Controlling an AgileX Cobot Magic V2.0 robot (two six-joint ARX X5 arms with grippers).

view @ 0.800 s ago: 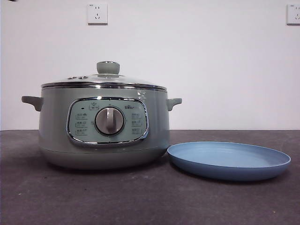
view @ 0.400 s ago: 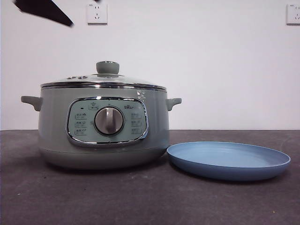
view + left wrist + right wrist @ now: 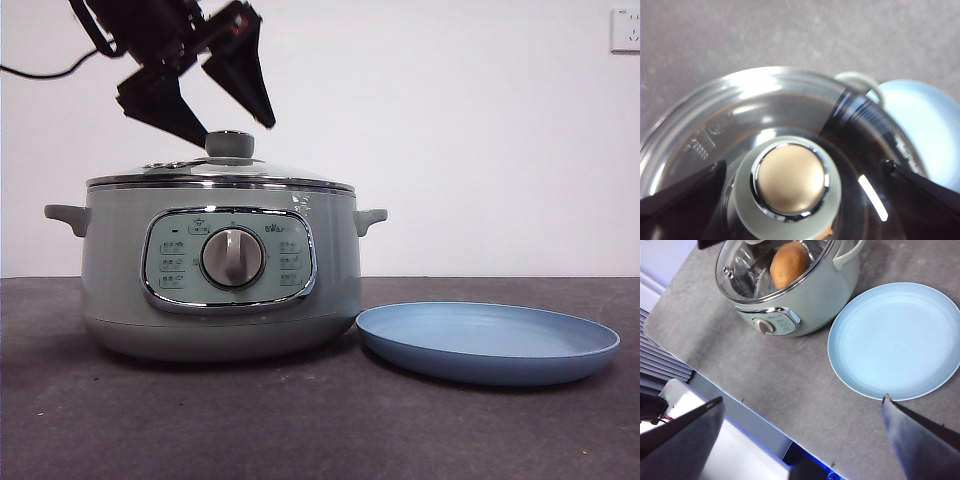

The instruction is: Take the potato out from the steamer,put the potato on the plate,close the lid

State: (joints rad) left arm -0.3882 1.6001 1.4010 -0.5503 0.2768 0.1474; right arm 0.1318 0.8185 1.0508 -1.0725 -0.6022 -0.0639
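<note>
Left gripper (image 3: pixel 238 135): hanging at upper left of the front view, jaws spread apart on either side of the knob (image 3: pixel 230 144), gripping nothing. Lid (image 3: pixel 220 172): sitting closed on the steamer (image 3: pixel 220 280), which is occupying left of centre. Potato (image 3: pixel 789 263): lying inside the steamer, showing through the glass near the top of the right wrist view. Plate (image 3: pixel 488 342): resting empty at lower right, just beside the steamer. Right gripper (image 3: pixel 800 412): waiting high above the table (image 3: pixel 300 430), jaws wide apart.
</note>
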